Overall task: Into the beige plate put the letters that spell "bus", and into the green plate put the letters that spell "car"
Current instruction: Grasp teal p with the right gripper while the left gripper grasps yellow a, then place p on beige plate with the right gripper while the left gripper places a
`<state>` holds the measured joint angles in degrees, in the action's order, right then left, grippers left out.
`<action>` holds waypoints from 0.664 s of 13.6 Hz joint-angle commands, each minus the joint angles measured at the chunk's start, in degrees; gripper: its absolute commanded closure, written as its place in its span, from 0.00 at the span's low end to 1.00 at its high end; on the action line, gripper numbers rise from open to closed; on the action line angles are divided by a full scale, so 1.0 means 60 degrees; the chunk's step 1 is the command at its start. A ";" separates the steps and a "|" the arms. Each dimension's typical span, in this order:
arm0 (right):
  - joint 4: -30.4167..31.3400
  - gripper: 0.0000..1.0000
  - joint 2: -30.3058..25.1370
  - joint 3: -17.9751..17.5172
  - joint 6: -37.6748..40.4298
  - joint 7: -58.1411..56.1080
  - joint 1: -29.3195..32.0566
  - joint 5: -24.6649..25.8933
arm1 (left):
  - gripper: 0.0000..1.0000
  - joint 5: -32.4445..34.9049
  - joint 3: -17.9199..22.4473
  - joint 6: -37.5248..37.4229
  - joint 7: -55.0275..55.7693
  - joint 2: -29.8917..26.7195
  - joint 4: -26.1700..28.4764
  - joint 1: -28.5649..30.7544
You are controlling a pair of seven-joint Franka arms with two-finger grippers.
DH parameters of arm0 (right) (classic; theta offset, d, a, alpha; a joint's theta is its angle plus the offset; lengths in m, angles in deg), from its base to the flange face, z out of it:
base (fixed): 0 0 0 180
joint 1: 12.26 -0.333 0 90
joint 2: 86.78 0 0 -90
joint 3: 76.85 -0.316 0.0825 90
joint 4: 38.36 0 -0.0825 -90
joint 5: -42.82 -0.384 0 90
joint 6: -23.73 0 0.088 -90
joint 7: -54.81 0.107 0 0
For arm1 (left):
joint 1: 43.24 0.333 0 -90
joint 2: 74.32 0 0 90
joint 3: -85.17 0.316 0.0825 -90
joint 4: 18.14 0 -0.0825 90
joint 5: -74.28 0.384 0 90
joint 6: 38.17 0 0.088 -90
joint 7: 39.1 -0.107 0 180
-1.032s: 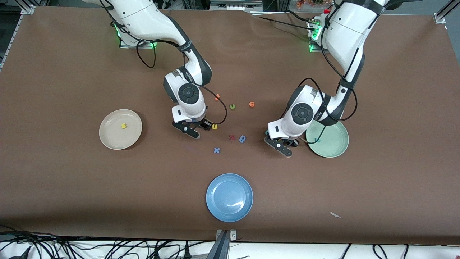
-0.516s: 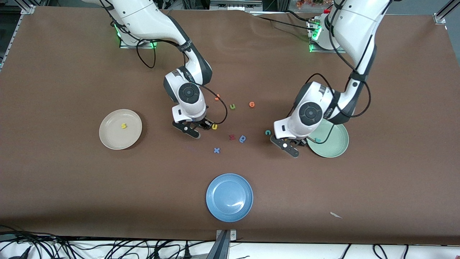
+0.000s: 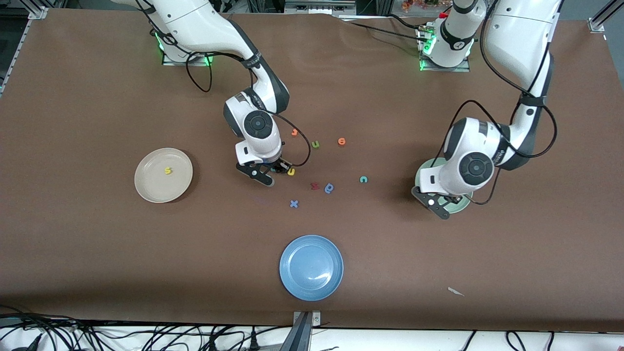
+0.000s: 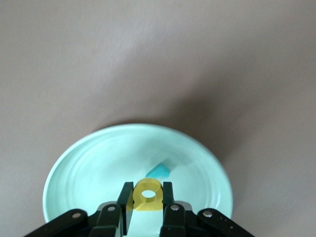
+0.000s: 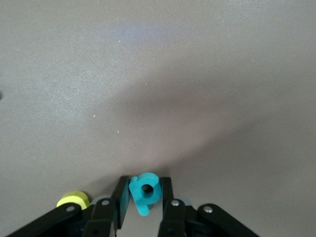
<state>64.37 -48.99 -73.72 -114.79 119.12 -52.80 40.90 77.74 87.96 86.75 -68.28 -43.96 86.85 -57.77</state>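
Toward the right arm's end of the worktop (image 3: 78, 234): round shallow cream-beige plate (image 3: 148, 187), with a tiny yellow foam "s" (image 3: 168, 170) lying in it

Next along, right claw (image 3: 271, 171) low at the worktop, pinching a tiny teal foam "b" (image 5: 144, 191) between its fingers. Just beside that claw, toward the left arm's end: tiny yellow foam "u" (image 3: 291, 171), flat on the worktop and well apart from the cream-beige plate

Loose letters in the middle of the worktop:
- small orange foam letter (image 3: 294, 132), farthest from the front camera
- small green foam "u" (image 3: 315, 144) near it
- small blue foam "x" (image 3: 293, 204), nearest the front camera of the group
- small red foam "z" (image 3: 315, 185), with a small blue foam letter with a round bowl (image 3: 329, 188) just beside it
- small orange foam "e" (image 3: 341, 141)
- tiny teal foam "c" (image 3: 363, 179), alone on bare worktop, between the loose group and the mint plate

Nearer the front camera than all of these: round shallow blue plate (image 3: 311, 267)

Toward the left arm's end: round shallow pale mint-green plate (image 4: 74, 163), largely covered in the front view by the left arm. Left claw (image 3: 443, 204) over that plate, pressed onto a tiny yellow foam "a" (image 4: 148, 195) held between its fingers. In the plate under it: tiny teal foam "r" (image 4: 159, 172)
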 commanded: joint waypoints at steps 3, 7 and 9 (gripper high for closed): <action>0.0266 0.85 -0.0205 -0.0039 -0.0190 0.0004 0.0004 -0.0031 | 0.85 0.0199 0.0238 0.0448 -0.0511 -0.0812 0.1556 0.0209; 0.0149 0.86 -0.0818 0.0063 0.0889 -0.1250 0.0500 -0.0045 | 0.71 0.0184 0.0253 0.1974 -0.0541 -0.0929 0.2789 0.0268; 0.0352 0.86 -0.1432 0.0777 0.1783 -0.2829 0.0532 -0.0045 | 0.00 0.0184 0.0253 0.1930 -0.0599 -0.1075 0.2746 0.0327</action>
<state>64.22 -52.49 -71.55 -109.08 110.11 -50.80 40.91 77.74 89.47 98.28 -70.67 -46.82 101.52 -56.21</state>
